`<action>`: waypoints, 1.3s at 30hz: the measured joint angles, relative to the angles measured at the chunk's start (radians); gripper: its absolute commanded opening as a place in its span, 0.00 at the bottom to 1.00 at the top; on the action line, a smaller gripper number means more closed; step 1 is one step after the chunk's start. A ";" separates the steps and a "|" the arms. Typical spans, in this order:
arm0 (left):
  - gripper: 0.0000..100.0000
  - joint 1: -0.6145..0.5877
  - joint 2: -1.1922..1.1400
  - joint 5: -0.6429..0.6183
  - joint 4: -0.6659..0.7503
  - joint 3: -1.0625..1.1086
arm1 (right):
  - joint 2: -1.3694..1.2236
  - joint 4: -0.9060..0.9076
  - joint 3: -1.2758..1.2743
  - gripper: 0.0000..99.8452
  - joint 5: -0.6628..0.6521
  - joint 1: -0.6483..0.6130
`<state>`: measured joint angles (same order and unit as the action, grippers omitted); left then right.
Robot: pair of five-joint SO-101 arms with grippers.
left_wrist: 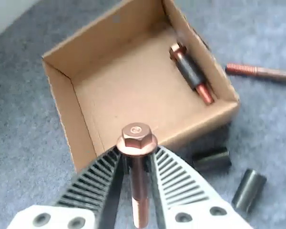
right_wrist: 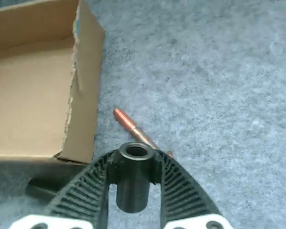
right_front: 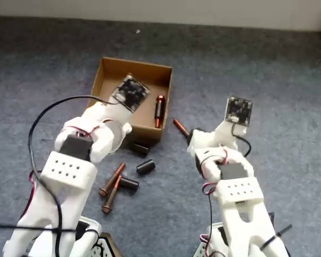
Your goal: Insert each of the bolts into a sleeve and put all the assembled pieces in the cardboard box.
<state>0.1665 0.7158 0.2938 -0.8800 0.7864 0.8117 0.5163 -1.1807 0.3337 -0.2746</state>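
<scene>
Glossy copper-toned metal bolt (left_wrist: 137, 140), matt black sleeve (right_wrist: 132, 183), rough cardboard box (left_wrist: 200, 123), fuzzy grey carpet (right_wrist: 219, 71)

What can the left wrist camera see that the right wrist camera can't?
Left wrist view, not the right: the left gripper pinching a copper bolt, and a finished bolt-in-sleeve piece lying inside the cardboard box. Right wrist view, not the left: the right gripper holding a black sleeve, its hole facing the camera. Both: the cardboard box on the grey carpet and a loose bolt lying beside it.
</scene>
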 measured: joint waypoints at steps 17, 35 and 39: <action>0.00 0.023 0.359 -0.446 0.121 0.031 | 0.482 -0.302 -0.448 0.00 -0.321 -0.292; 0.00 0.272 0.683 -0.456 0.302 0.316 | 0.905 -0.256 -0.496 0.00 -0.379 -0.460; 0.00 0.278 0.753 -0.456 0.305 0.318 | 0.913 -0.232 -0.496 0.00 -0.382 -0.470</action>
<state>0.4442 1.4691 -0.1619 -0.5746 1.1040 1.7246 0.2846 -1.6763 -0.0483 -0.7442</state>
